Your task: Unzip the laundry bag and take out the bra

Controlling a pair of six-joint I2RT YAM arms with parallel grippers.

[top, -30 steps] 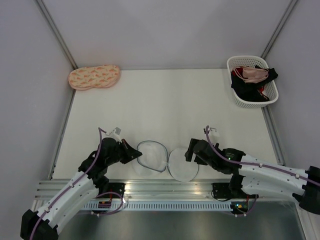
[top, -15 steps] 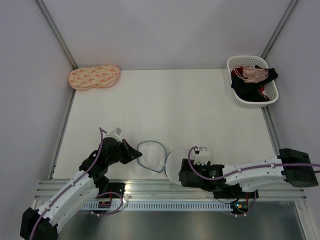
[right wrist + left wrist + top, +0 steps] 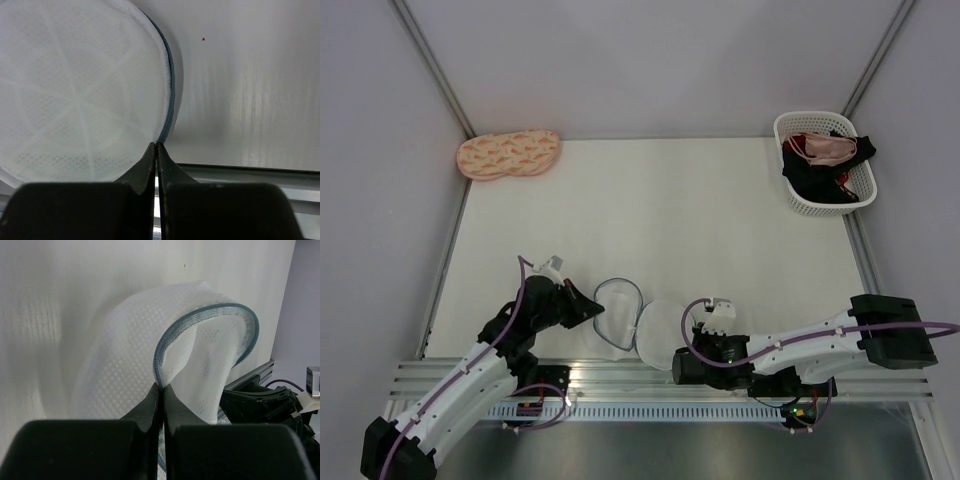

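Note:
The laundry bag (image 3: 658,335), white mesh with a blue-grey zipper rim (image 3: 210,315), lies unzipped near the table's front edge, its two round halves spread apart. My left gripper (image 3: 599,308) (image 3: 162,386) is shut on the rim of the left half. My right gripper (image 3: 672,362) (image 3: 156,145) is shut on the near rim of the right disc (image 3: 75,90), which stands tilted. Neither wrist view shows anything inside the mesh. The bra (image 3: 828,148), pale pink-beige, lies in the basket at the far right.
The white lattice basket (image 3: 790,195) also holds black and red garments (image 3: 810,178). A peach two-lobed pad (image 3: 508,153) lies at the far left. The metal rail (image 3: 620,385) runs just in front of my right fingertips. Grey walls enclose the table.
My right arm swung in low along the front edge and its jaws went from open to shut on the disc's rim. The disc shifted left and tilted. The left gripper held still.

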